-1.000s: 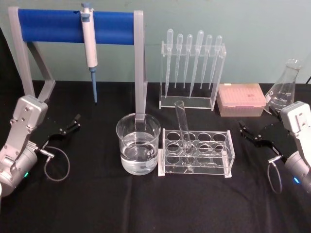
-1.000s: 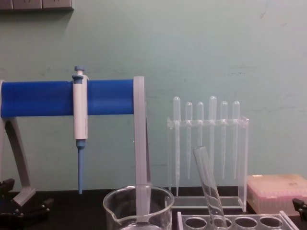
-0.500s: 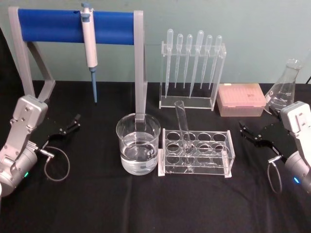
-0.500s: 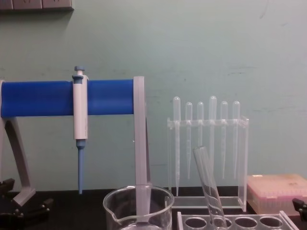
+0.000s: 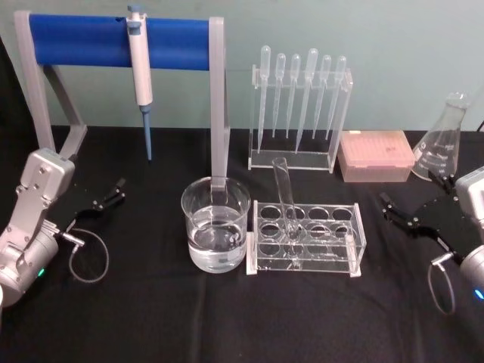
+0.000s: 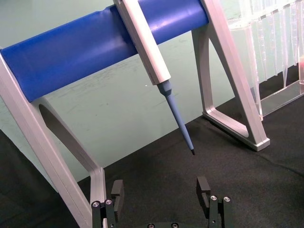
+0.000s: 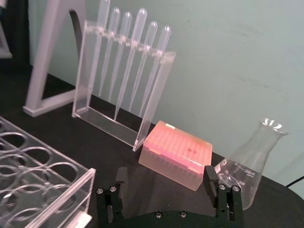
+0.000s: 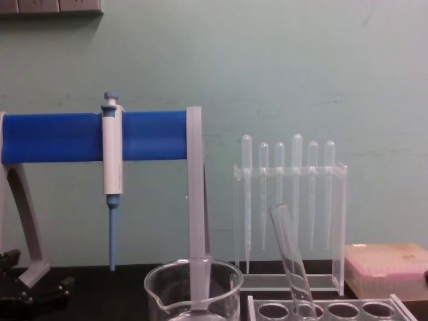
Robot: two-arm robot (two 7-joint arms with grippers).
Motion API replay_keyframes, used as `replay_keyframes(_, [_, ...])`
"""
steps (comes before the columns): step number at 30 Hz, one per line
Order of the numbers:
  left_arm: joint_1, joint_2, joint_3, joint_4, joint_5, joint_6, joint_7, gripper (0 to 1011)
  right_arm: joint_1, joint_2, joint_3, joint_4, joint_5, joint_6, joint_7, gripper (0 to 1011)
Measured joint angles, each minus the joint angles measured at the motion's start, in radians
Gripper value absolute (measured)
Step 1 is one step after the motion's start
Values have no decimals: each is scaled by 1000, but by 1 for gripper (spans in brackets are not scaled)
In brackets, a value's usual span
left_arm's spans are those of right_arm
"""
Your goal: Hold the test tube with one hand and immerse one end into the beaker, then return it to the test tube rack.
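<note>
The test tube (image 5: 285, 195) leans in a hole of the clear rack (image 5: 357, 240) at the table's centre, its open top tilted left; it also rises from the rack in the chest view (image 8: 290, 259). Just left of the rack stands the beaker (image 5: 215, 227), partly filled with clear liquid, its rim low in the chest view (image 8: 194, 286). My left gripper (image 5: 108, 195) rests open near the left edge, far from the tube, with nothing between its fingers (image 6: 160, 187). My right gripper (image 5: 395, 211) hangs open to the right of the rack, empty (image 7: 165, 176).
A grey stand with a blue bar (image 5: 91, 39) holds a white-and-blue micropipette (image 5: 139, 72) at the back left. Behind the rack are a clear holder of plastic pipettes (image 5: 300, 106), a pink tip box (image 5: 375, 155) and a conical flask (image 5: 442, 140).
My right gripper has drawn back to the right, away from the rack, and has left the chest view. The left arm, tube and beaker have not moved.
</note>
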Motion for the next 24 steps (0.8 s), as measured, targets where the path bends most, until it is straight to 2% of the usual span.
replay_keyframes(5, [0,0,0,0,0,0,0,1000,-107,50,63,-125,54,-16,16,1003])
replay_keyframes(7, [0,0,0,0,0,0,0,1000,-131,64,74,-157,80,-15,39,1003])
replay_keyframes(8, [0,0,0,0,0,0,0,1000,-138,70,79,-173,94,-10,55,1003])
replay_keyframes(11, [0,0,0,0,0,0,0,1000,-150,94,81,-225,169,34,152,1003])
replay_keyframes(13, [0,0,0,0,0,0,0,1000,-142,98,74,-237,192,56,193,1003])
replay_keyframes(16, [0,0,0,0,0,0,0,1000,-94,89,42,-242,220,114,279,1003])
replay_keyframes(17, [0,0,0,0,0,0,0,1000,-94,89,42,-242,220,114,279,1003])
replay_keyframes(21, [0,0,0,0,0,0,0,1000,-26,55,6,-218,233,164,345,1003])
replay_keyframes(24, [0,0,0,0,0,0,0,1000,49,13,-28,-178,235,211,399,1003])
